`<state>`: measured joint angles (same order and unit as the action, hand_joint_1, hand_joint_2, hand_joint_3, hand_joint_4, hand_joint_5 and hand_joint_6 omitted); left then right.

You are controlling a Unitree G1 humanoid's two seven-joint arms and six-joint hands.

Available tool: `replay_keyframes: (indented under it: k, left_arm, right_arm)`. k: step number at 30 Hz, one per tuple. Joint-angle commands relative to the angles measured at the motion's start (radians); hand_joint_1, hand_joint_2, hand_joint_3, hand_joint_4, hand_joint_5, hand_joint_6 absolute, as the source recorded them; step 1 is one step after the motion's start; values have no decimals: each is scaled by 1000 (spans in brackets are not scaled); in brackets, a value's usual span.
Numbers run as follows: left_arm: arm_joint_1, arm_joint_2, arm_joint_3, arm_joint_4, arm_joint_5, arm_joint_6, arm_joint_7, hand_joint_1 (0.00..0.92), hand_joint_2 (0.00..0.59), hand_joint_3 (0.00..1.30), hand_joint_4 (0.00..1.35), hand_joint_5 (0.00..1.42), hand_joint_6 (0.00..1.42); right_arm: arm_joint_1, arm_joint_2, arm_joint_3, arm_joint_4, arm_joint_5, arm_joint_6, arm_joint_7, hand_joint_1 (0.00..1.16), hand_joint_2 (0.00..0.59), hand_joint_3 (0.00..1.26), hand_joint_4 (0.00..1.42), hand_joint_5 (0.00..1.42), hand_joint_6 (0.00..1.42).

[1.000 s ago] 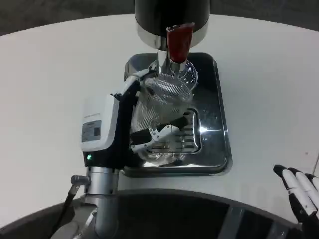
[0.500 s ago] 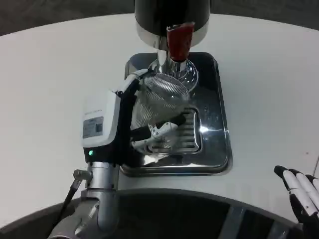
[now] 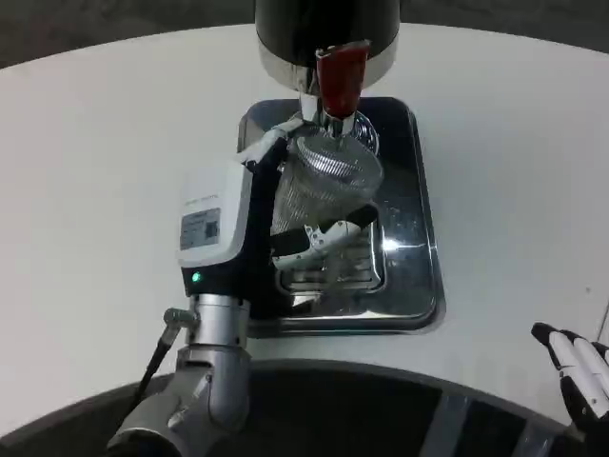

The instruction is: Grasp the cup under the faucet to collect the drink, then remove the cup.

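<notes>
Since the earlier frame, the left hand [image 3: 285, 224] has carried the cup [image 3: 324, 190] slightly to the right, so the cup's rim now sits directly beneath the faucet [image 3: 335, 114] instead of short of it. Its fingers [image 3: 328, 233] are wrapped around the ribbed clear cup, one across the front wall and one at the upper left rim, gripping it. The cup is tilted, its mouth toward the faucet's red lever [image 3: 341, 74], over the steel drip tray [image 3: 423, 238]. The tray rests on the white bench [image 3: 95, 171], with its slotted grate [image 3: 352, 271] just below the cup. The black and silver dispenser [image 3: 328, 29] stands at the tray's far edge. The right hand [image 3: 579, 371] rests at the lower right edge, well apart from the tray; whether its fingers are spread or curled cannot be determined.
</notes>
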<state>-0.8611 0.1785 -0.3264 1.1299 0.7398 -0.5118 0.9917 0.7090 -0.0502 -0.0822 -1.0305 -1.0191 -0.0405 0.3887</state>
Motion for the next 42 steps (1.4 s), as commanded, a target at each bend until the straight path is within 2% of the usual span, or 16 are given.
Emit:
replay_keyframes:
  k: [1, 6, 9, 17, 23, 27, 29, 33, 42]
  left_arm:
    - [-15, -10, -1, -8, -25, -20, 34, 528, 225, 1058, 1131, 1221, 1424]
    - [-13, -17, -11, -15, -33, -23, 34, 525, 223, 1058, 1131, 1221, 1424]
    - [-4, -19, -20, -17, -30, -24, 30, 513, 218, 1046, 1078, 1177, 1424]
    - [15, -9, -41, -16, -28, -29, 15, 421, 156, 874, 842, 1064, 1424]
    - [20, 10, -47, -17, -33, -32, 7, 321, 83, 650, 565, 925, 1401]
    - [20, 19, -48, -17, -35, -36, 3, 278, 60, 592, 498, 869, 1382]
    - [21, 25, -51, -17, -34, -38, 0, 261, 50, 558, 453, 813, 1349]
    - [22, 37, -55, -18, -31, -44, -9, 221, 20, 480, 318, 636, 1172]
    - [24, 56, -52, -19, -34, -55, -16, 199, 0, 488, 327, 615, 1152]
  right_arm:
    - [17, 6, -9, -17, 10, -6, 6, 624, 357, 0, 0, 0, 0]
    - [24, 7, -12, -17, 15, -7, 6, 624, 357, 0, 0, 0, 0]
    - [24, 10, -11, -17, 16, -5, 5, 624, 357, 0, 0, 0, 0]
    - [29, 13, -10, -17, 20, -3, 2, 624, 357, 0, 0, 0, 0]
    - [26, 14, -10, -17, 27, 3, 0, 624, 357, 0, 0, 0, 0]
    - [26, 13, -13, -16, 34, 4, -2, 624, 357, 0, 0, 0, 0]
    - [27, 13, -12, -16, 37, 4, -3, 624, 357, 0, 0, 0, 0]
    - [28, 15, -8, -14, 39, 3, -5, 624, 357, 0, 0, 0, 0]
    - [18, 16, -3, -7, 43, 4, -10, 624, 357, 0, 0, 0, 0]
